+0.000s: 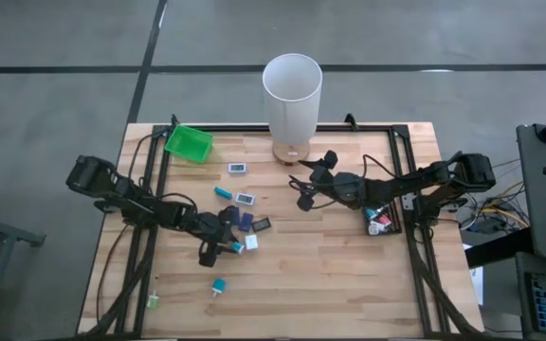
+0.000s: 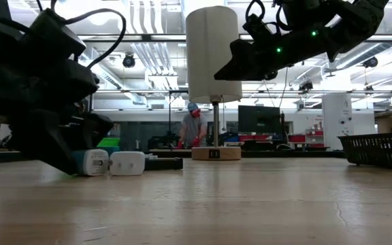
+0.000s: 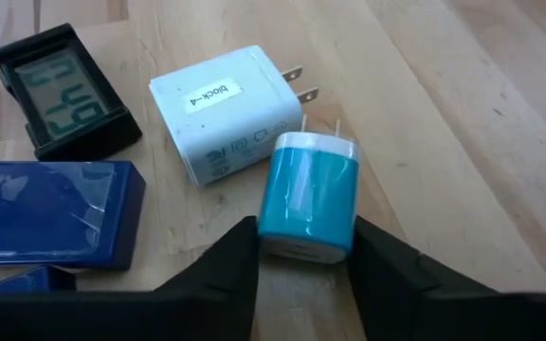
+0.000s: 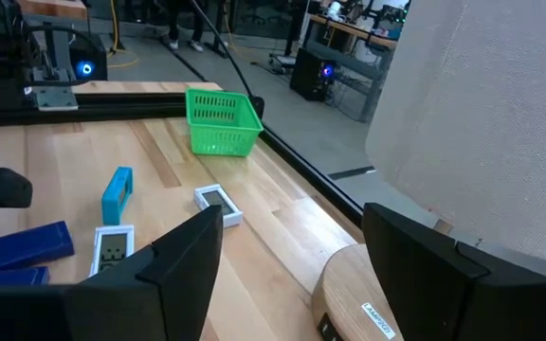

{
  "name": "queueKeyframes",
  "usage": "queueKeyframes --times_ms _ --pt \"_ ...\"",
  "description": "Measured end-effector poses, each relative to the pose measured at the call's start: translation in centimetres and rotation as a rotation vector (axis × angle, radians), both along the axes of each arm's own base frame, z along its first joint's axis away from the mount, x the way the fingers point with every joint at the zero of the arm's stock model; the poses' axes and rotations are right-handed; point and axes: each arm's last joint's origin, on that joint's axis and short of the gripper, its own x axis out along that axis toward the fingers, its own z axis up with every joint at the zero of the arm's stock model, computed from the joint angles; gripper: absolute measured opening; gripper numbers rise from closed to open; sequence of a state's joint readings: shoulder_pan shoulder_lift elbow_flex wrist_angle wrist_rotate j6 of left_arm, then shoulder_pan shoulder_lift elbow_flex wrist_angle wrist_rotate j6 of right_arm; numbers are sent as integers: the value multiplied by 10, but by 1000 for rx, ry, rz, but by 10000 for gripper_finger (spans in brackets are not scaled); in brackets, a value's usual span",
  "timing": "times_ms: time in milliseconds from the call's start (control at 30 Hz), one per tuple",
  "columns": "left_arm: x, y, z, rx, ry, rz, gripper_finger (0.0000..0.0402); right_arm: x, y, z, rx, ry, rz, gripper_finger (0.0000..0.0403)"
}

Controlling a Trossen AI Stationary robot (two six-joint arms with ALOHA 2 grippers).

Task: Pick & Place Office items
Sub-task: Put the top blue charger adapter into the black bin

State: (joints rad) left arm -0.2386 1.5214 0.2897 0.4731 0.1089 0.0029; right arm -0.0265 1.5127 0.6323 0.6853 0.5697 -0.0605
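since our left claw has its two fingers pressed against the sides of the teal charger, closed on it where it lies on the tabletop in the cluster of office items left of centre, we judge the step in hand to be lifting it clear. the white charger sits just beside it, prongs nearly touching the teal one's cap, with the blue box and the small black clock close by, so we should rise straight up before swinging anywhere, or we may drag a neighbour along. the grip is low on the body, near its base, so a slow lift would guard against it pivoting. our right claw hovers open and empty near the foot of the white cylinder, well apart, with the green basket beyond.
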Motion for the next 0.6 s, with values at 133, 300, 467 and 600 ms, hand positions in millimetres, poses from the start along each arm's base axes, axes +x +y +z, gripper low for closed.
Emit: queueKeyframes --times_ms 133,300,467,600 --pt "0 0 0 0 0 0 136 0 0 0 0 0 0 253" --pt "0 0 0 1 0 0 146 0 0 0 0 0 0 247" --pt "0 0 0 0 -2 0 134 0 0 0 0 0 0 244" --pt "0 0 0 5 -4 0 135 0 0 0 0 0 0 249"
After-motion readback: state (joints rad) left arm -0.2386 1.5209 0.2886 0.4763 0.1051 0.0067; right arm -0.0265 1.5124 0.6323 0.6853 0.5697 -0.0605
